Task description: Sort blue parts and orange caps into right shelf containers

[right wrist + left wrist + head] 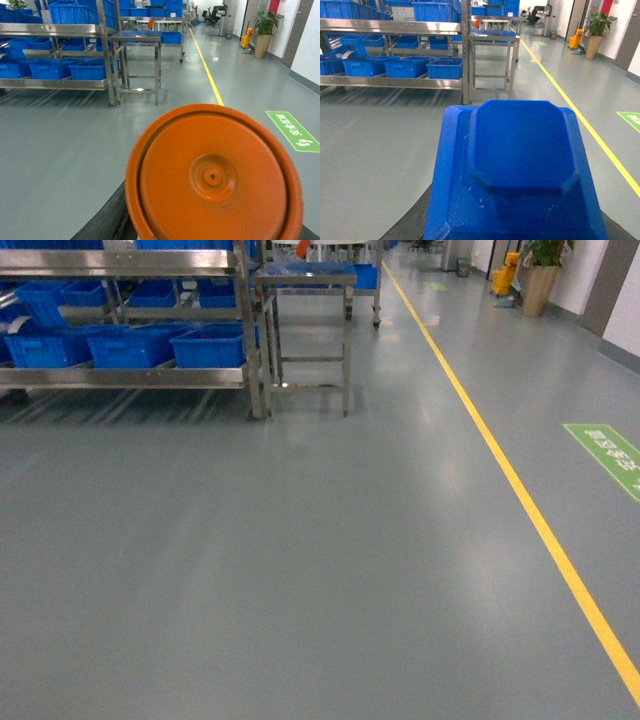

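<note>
Blue part (520, 170): solid bright blue, unpatterned. Cap (214, 176): orange throughout, with a slightly darker rim. Black shows beneath both. Crates (130, 345) on the rack (130, 377): bright blue; rack and adjoining table (305, 280) are bare silver metal. Floor (300, 560): plain grey-green with pale reflections. Right of the rack, a yellow line (520, 500) runs along the floor; further right, a green sign (610, 455) with white characters. Far beyond the line, a tan planter (538, 288) with green foliage and a yellow object (505, 278).
</note>
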